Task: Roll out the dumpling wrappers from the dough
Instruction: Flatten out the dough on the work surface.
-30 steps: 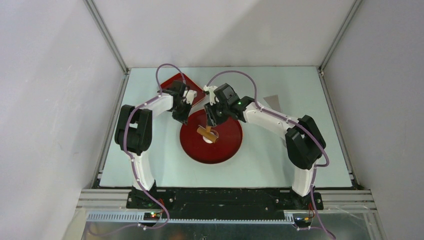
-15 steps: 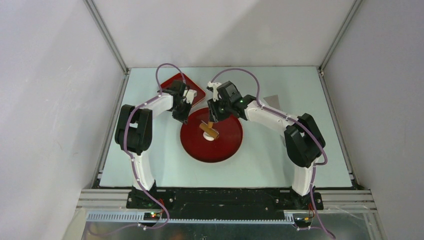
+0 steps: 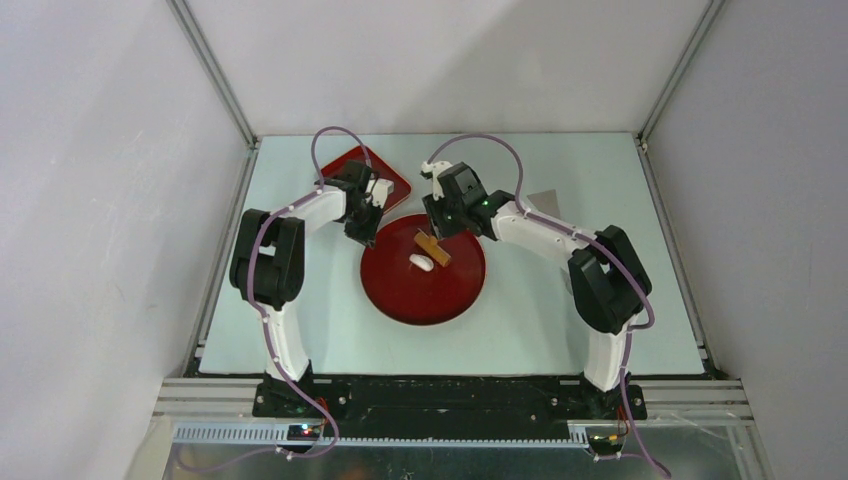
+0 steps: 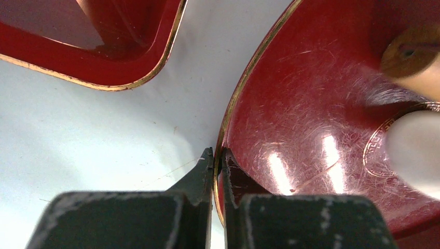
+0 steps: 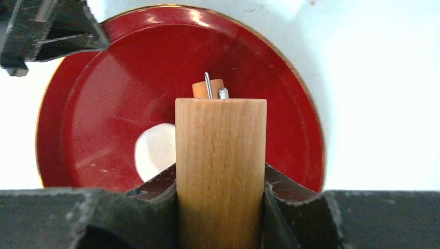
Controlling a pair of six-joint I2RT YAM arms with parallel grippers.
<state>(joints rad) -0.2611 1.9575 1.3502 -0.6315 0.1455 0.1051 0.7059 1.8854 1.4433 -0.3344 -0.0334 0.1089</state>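
A small white oval of dough (image 3: 420, 262), a dumpling wrapper, lies near the middle of the round red plate (image 3: 455, 295). Just behind it on the right, the wooden rolling pin (image 3: 433, 248) hangs over the plate, with my right gripper (image 3: 432, 232) shut on it. In the right wrist view the pin (image 5: 220, 155) stands between the fingers, and the dough (image 5: 154, 148) shows to its left. My left gripper (image 4: 218, 155) is shut on the plate's gold rim (image 4: 244, 83) at its left edge. There the dough (image 4: 415, 148) and the pin's end (image 4: 412, 52) show at the right.
A square red tray (image 3: 372, 166) sits behind the left gripper at the back of the pale table; its corner (image 4: 104, 67) lies close to the round plate. A flat grey thing lies on the table at the back right. White walls stand round the table.
The right gripper has drawn the rolling pin back and to the right, off the dough, which now lies uncovered. The left gripper still holds the plate's rim.
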